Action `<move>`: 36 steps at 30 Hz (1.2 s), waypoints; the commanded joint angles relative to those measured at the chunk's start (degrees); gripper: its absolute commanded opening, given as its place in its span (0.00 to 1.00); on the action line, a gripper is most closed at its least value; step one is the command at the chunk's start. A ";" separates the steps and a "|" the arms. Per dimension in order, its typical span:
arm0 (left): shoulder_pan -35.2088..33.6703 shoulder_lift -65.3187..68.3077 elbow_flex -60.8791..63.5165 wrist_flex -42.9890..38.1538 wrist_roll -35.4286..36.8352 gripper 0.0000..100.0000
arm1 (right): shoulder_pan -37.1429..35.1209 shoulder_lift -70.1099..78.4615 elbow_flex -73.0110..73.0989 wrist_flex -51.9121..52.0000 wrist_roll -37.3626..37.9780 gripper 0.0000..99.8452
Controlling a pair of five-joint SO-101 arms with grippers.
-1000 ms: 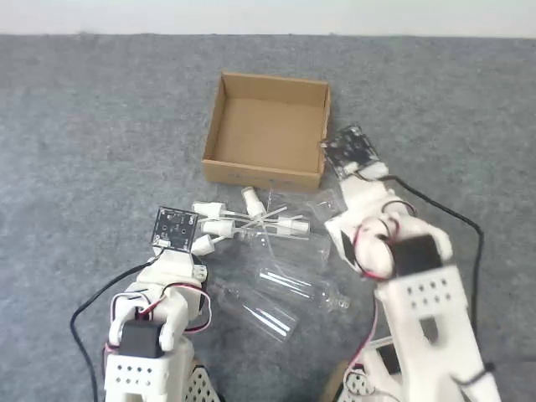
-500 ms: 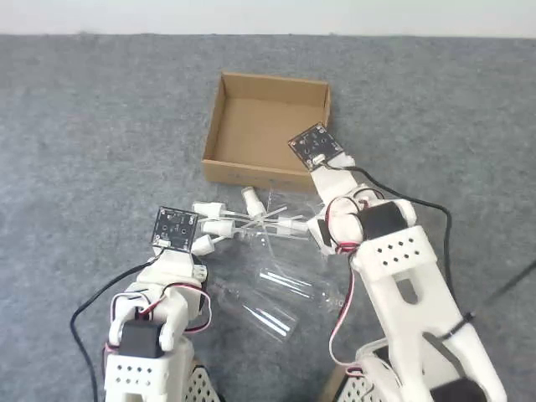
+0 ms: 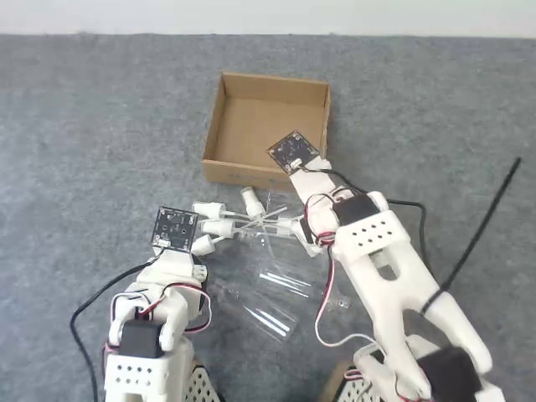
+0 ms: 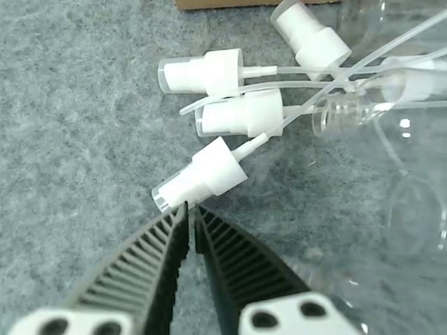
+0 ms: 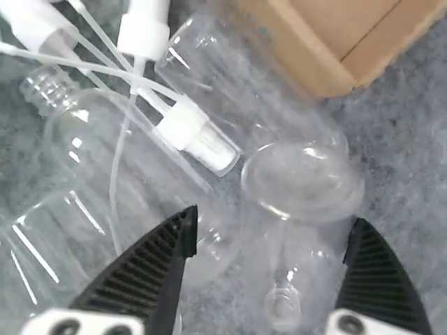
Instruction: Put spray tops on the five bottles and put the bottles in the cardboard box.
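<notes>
My left hand clenched empty just beside a spray top, my right hand released wide over clear bottles, cardboard box near

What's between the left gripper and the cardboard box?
White spray tops lie there, the nearest just off the shut jaws of the left gripper, the cardboard box beyond; left wrist view shows it.
</notes>
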 commanded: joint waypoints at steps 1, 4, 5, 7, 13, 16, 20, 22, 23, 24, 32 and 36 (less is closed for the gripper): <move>-0.18 -1.23 -0.84 0.26 0.70 0.01 | 0.22 0.40 -4.22 -1.89 -0.53 0.28; -0.18 -1.23 -0.84 0.26 0.70 0.01 | 0.92 0.92 -4.31 -2.07 -0.26 0.20; -0.18 -1.23 -0.84 0.26 0.70 0.01 | 1.01 0.84 -4.22 -2.33 -0.18 0.17; -0.26 -1.23 -0.84 0.26 0.70 0.01 | 1.63 1.01 -4.22 -2.68 -0.18 0.14; -0.18 -1.23 -0.84 0.26 0.70 0.01 | 4.35 0.31 -4.48 -2.68 -0.26 0.08; -0.18 -1.23 -0.84 0.26 0.70 0.01 | 5.85 0.31 -5.10 -2.07 -0.53 0.07; -0.18 -1.23 -0.84 0.26 0.70 0.01 | 7.08 -0.57 -6.51 1.19 -0.62 0.07; -0.18 -1.23 -0.84 0.26 0.70 0.01 | 7.87 -2.15 -7.03 3.21 -0.70 0.07; -0.18 -1.23 -0.84 0.26 0.70 0.01 | 8.31 -3.30 -7.03 4.00 -1.32 0.07; -0.18 -1.23 -0.84 0.26 0.70 0.01 | 9.01 -4.53 -6.95 4.62 -2.73 0.07; -0.26 -1.23 -0.84 0.26 0.70 0.01 | 16.13 -12.44 -6.68 8.48 -16.35 0.08; -0.26 -1.23 -0.84 0.26 0.70 0.01 | 20.53 -14.20 -6.68 9.80 -23.12 0.08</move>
